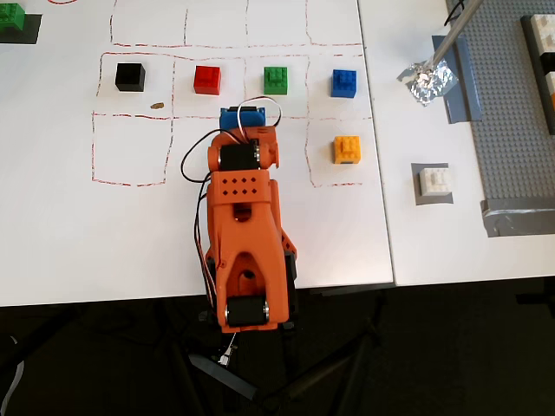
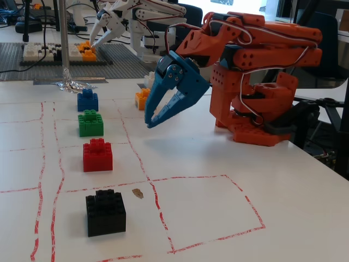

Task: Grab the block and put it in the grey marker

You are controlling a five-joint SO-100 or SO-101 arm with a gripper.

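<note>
The white block (image 1: 434,182) sits on the grey marker (image 1: 416,196), a dark square patch on the right-hand table in the overhead view. My orange arm is folded back in the middle of the white table. Its blue gripper (image 1: 242,115) points down near the red-lined grid, far to the left of the block. In the fixed view the gripper (image 2: 150,121) hangs above the table with its jaws together and nothing between them. A bit of white behind the orange brick there may be the block (image 2: 148,81).
A row of black (image 1: 130,77), red (image 1: 207,79), green (image 1: 277,79) and blue (image 1: 344,82) bricks lies beyond the gripper, with an orange brick (image 1: 347,149) to the right. A foil-footed pole (image 1: 427,80) and a grey studded baseplate (image 1: 520,130) stand at the right.
</note>
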